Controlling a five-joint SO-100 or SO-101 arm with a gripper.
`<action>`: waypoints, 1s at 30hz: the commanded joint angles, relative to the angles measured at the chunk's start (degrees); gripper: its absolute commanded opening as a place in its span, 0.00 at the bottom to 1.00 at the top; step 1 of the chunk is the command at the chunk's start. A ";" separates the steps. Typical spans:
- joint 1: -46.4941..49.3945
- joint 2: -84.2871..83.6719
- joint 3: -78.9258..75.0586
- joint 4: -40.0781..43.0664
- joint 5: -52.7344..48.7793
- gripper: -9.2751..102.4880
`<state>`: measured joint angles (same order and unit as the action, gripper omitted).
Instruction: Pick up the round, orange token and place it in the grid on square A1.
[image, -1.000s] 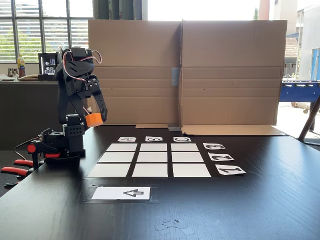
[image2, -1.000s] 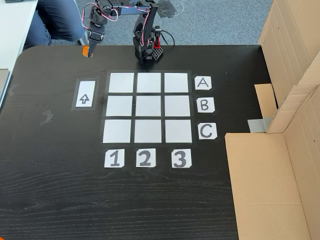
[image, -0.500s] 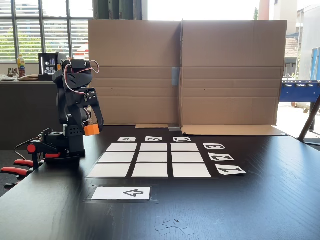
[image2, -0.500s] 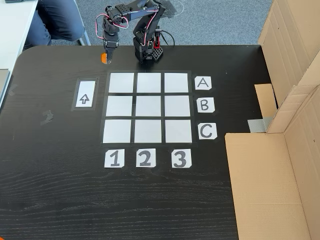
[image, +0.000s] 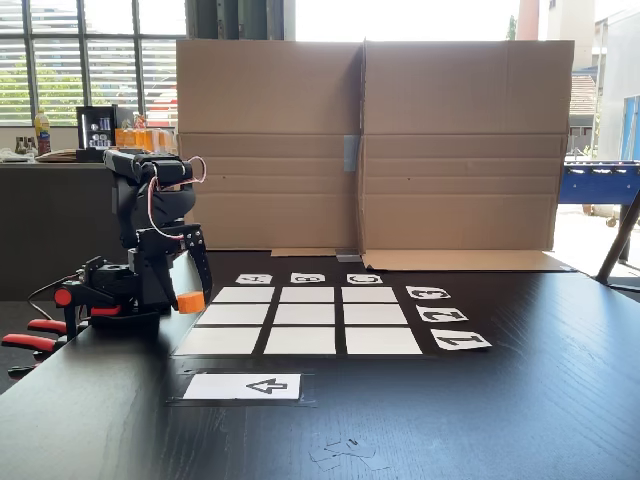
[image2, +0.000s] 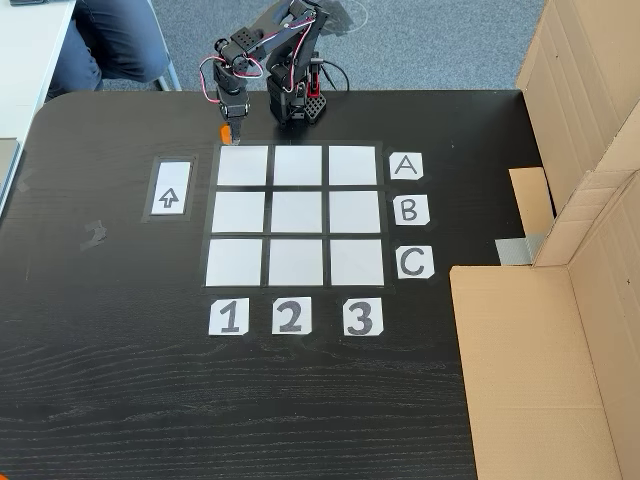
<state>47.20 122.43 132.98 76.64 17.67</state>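
The orange token (image: 190, 301) (image2: 229, 131) is held between the fingers of my gripper (image: 190, 296) (image2: 230, 129), which is shut on it and points down. It hangs low over the dark table, just outside the grid (image: 305, 320) (image2: 296, 216) on the arm's side. Square A1 (image: 218, 341) (image2: 243, 165) is the blank corner cell nearest the token: top left in a fixed view from above, near left in a fixed view from the side. The token sits just beyond that cell's outer edge. All nine cells lie bare.
A white arrow card (image: 243, 386) (image2: 168, 188) lies beside the grid. Cardboard walls (image: 370, 140) (image2: 580, 150) stand along one side. Red clamps (image: 40, 335) hold the arm's base (image2: 296, 105). A seated person (image2: 110, 40) is at the table's corner.
The arm has swung from the table's edge toward the grid and come down, carrying the token from well above the table to just beside the A1 corner.
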 joint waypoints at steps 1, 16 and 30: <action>-1.32 -1.85 0.00 -1.32 -0.26 0.19; -9.58 -12.39 -0.88 -6.94 -0.62 0.19; -10.63 -17.31 -1.93 -9.84 -0.62 0.20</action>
<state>36.91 105.21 132.98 67.06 17.23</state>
